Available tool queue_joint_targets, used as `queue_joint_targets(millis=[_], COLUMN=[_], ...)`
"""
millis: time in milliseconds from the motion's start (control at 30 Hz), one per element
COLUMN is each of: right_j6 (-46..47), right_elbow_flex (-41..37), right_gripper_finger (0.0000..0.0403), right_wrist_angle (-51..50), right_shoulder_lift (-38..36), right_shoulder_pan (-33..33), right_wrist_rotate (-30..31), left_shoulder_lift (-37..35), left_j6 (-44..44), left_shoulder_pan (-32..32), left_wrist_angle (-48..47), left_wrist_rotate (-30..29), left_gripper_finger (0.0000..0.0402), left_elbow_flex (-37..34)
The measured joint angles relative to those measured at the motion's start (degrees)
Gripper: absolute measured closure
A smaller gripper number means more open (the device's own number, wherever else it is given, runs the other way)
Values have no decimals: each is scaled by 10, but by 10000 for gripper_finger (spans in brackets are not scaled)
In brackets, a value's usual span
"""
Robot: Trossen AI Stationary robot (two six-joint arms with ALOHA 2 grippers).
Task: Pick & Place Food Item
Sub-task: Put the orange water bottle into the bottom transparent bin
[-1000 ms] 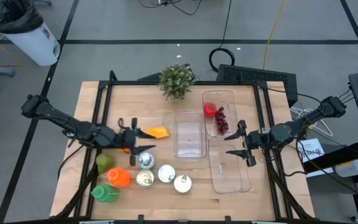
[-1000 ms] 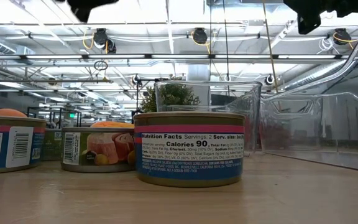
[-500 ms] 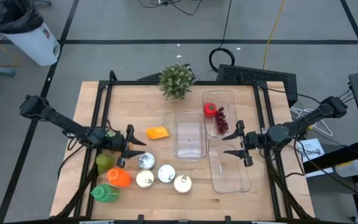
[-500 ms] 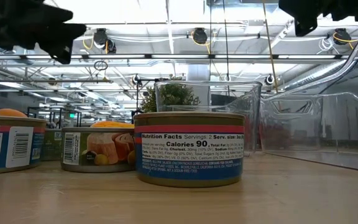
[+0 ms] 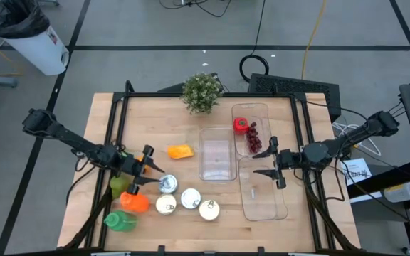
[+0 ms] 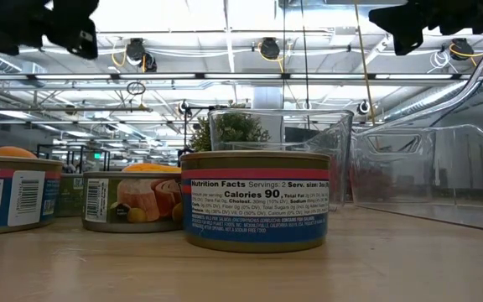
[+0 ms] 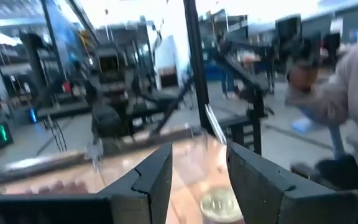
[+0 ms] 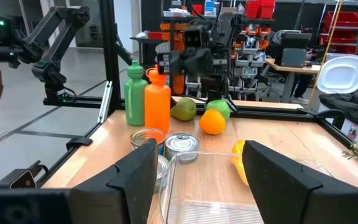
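Note:
An orange food piece (image 5: 180,151) lies flat on the wooden table, left of the middle clear container (image 5: 217,153). My left gripper (image 5: 150,169) stands open a little to its left and nearer, above the cans, holding nothing. In the left wrist view its fingers (image 7: 157,177) are apart with a can (image 7: 219,205) and the room beyond them. My right gripper (image 5: 267,160) hovers open over the right-hand clear containers (image 5: 264,188). Its wrist view shows nothing between its fingers (image 8: 138,171).
Several tin cans (image 5: 167,183) (image 6: 254,200) stand near the front. A green fruit (image 5: 119,186), an orange item (image 5: 135,203) and a green bottle (image 5: 119,222) sit left of them. The far right container holds a red item (image 5: 240,126) and grapes (image 5: 253,142). A potted plant (image 5: 202,92) stands at the back.
My left gripper has drawn back from the orange food piece toward the table's left and near edges, come down, and tipped up from slanting downward to about level. The food piece stays where it lay. My right gripper has hardly moved.

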Motion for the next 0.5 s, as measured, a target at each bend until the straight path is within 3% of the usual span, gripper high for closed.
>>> queue_joint_targets(millis=[233, 400, 500], right_j6=[0, 0, -2], right_elbow_flex=[0, 0, 0], right_gripper_finger=[184, 186, 187], right_wrist_angle=[0, 0, 0], right_shoulder_lift=[0, 0, 0], right_shoulder_pan=[0, 0, 0], right_wrist_rotate=[0, 0, 0], left_shoulder_lift=[0, 1, 1], left_j6=[6, -51, -141], left_shoulder_pan=[0, 0, 0], left_wrist_angle=[43, 60, 58], left_wrist_rotate=[-69, -194, -270], left_gripper_finger=[240, 240, 240], left_elbow_flex=[0, 0, 3])
